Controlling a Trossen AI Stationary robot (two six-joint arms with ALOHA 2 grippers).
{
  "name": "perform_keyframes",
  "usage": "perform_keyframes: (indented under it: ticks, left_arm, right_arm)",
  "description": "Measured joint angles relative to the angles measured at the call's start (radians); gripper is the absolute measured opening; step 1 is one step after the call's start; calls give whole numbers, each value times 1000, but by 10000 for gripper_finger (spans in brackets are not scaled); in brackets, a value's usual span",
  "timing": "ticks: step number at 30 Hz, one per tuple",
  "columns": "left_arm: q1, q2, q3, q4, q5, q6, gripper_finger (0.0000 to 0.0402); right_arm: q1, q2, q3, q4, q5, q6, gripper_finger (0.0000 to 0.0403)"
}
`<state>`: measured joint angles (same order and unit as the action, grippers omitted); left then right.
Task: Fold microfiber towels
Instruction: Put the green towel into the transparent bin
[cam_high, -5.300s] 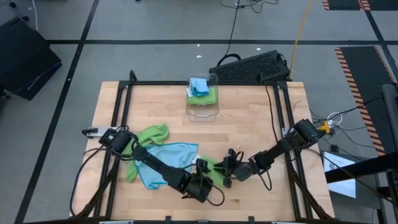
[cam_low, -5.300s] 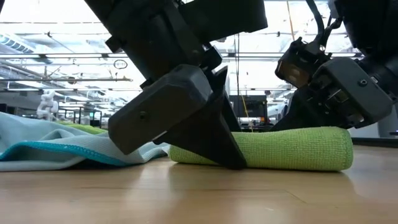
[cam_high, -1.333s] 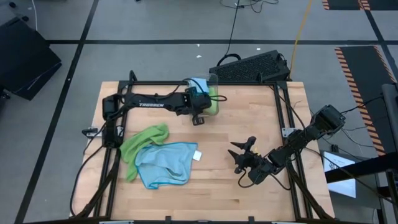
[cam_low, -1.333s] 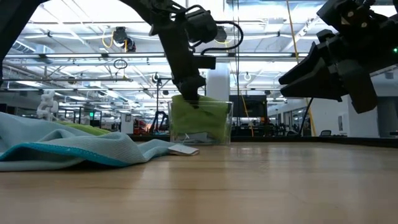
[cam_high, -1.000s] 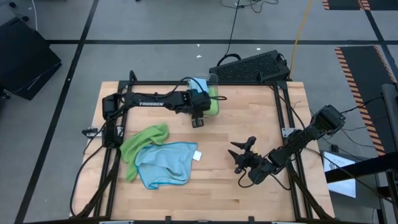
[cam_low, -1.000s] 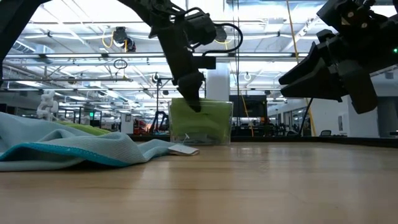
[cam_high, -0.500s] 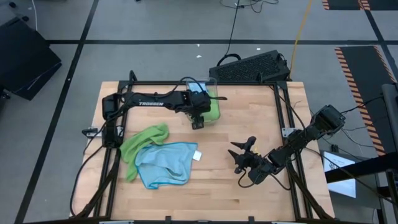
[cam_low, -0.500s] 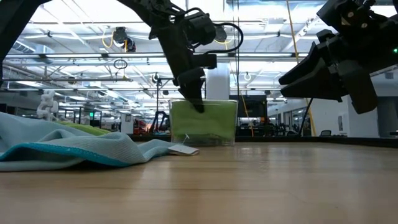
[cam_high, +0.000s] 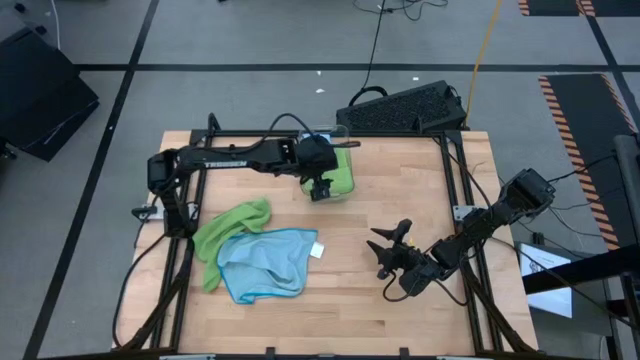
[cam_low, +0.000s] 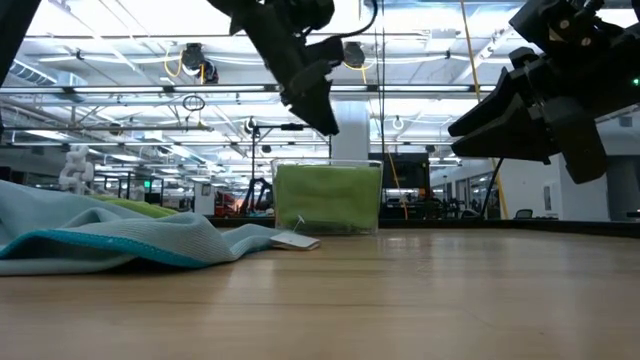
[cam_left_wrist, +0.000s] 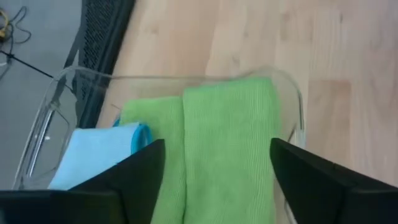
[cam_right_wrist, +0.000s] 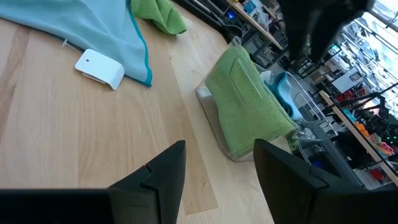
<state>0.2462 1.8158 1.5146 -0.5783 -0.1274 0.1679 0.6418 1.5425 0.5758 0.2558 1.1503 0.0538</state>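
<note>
Towels come first: a folded green towel (cam_high: 341, 181) stands on edge in the clear bin (cam_high: 345, 152) at the upper middle of the high view, with a folded blue one (cam_left_wrist: 96, 152) tucked beside it, as the left wrist view shows. In the low view the green fold (cam_low: 327, 198) fills the bin (cam_low: 376, 195) nearly to its rim. Two loose cloths lie at the lower left of the bench (cam_high: 400, 190): a blue towel (cam_high: 268, 262) spread flat with a white tag (cam_high: 319, 251) at its right corner, and a crumpled green towel (cam_high: 228, 225) partly under its upper left edge.

We judge these cloths light, soft and floppy; they will sag and drag when lifted, and the pile should grip the wood a little. The best hold on the blue towel looks like a corner or a hemmed edge, pinched thin, with the opposite corner taken by the other arm so the fold stays square.

Our left claw (cam_high: 319, 187) hangs just above the bin, its fingers spread wide and holding nothing; the wrist view shows both fingers parted over the folded green cloth. Our right claw (cam_high: 389, 250) waits at the lower right of the bench, well apart from the loose towels, its fingers partly open and empty.

By our reckoning the blue towel is the next piece to fold.
</note>
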Motion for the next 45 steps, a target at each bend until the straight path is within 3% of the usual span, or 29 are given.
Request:
perform_keyframes:
  ticks: [7,15,24,28,35,40,45]
  left_arm:
    - [2,19,0,-9,2,-88,160]
    - [8,58,-1,-33,128,-191,10]
    - [17,52,2,-48,135,-657,27]
    - [14,54,78,-152,133,-838,23]
    - [9,76,239,-226,71,-1014,5]
    - [21,118,263,-307,76,-1181,9]
    - [31,151,263,-258,96,-1254,10]
  right_arm:
    - [0,0,0,1,0,-6,180]
    - [0,0,0,3,-2,-7,180]
    - [0,0,0,11,-3,4,180]
    - [0,0,0,20,-3,5,180]
    - [0,0,0,25,-3,-25,180]
    - [0,0,0,28,-59,-19,180]
    - [-8,0,1,32,-82,-40,180]
